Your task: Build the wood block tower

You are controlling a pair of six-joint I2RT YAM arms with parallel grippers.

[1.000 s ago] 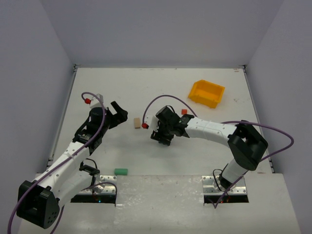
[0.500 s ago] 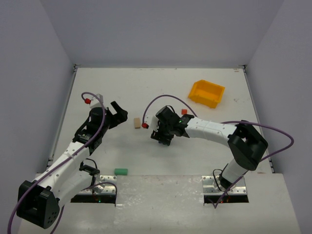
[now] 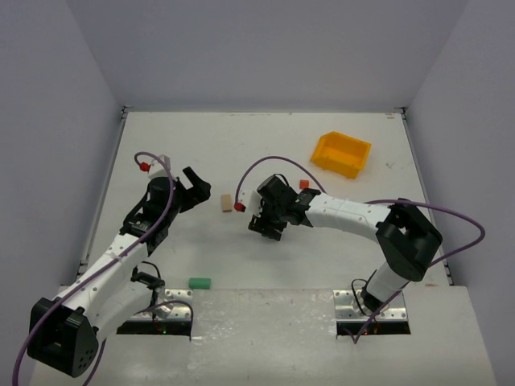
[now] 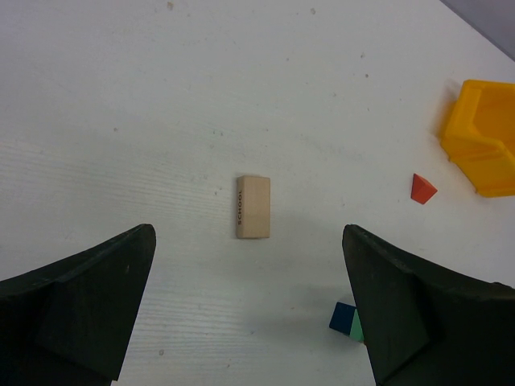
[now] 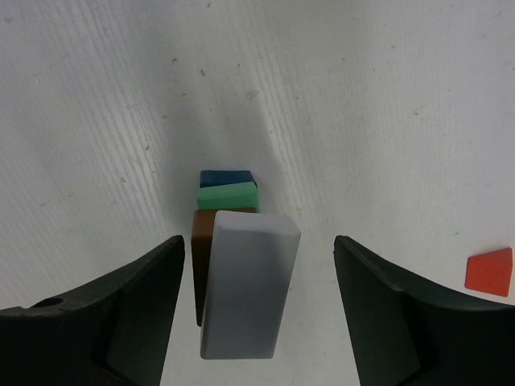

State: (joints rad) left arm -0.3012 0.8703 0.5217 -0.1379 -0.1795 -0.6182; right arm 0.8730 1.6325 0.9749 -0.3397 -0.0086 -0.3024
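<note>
Wood block tower (image 5: 241, 289) stands untouched between the spread jaws of the right end effector (image 5: 257, 243).

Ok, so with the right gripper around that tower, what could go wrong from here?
1. The grey block sits skewed on the tower, out of line with the green block and blue block below, so it could tip.
2. The open right gripper flanks the grey block closely; pulling away sideways could knock it.
3. The tan block lies near the tower, so the open left gripper might bump the tower while fetching it.
</note>
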